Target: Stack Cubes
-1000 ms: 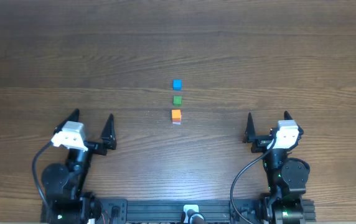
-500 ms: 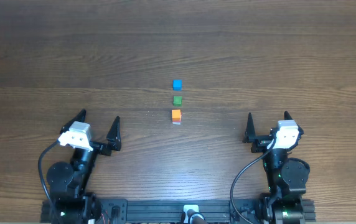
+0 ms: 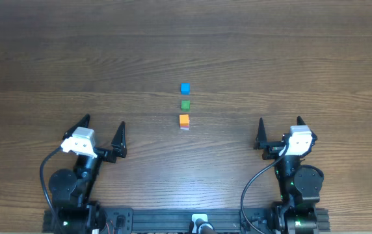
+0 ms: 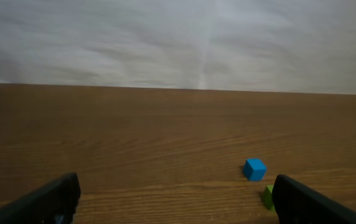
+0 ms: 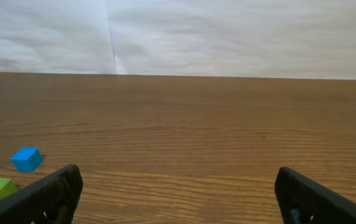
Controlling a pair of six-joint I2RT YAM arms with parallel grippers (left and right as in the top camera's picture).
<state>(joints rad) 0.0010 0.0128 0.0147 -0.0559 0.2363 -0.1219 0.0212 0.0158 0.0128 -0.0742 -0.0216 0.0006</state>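
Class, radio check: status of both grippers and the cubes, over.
Left gripper open, empty. Right gripper open, empty. Blue cube, green cube, orange cube in a line, the orange one on top of a stack. No obstruction seen.

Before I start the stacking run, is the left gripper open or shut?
Open. In the top view the left gripper shows its two fingers spread wide apart, with nothing held between them.

Robot lab bench: wood-grain tabletop (image 3: 75,52), plain white backdrop (image 4: 103,37), black mounting rail (image 3: 166,215) along one edge.

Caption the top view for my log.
Blue cube, green cube, orange cube in a line, the orange one stacked on another cube; left claw and right claw open either side.
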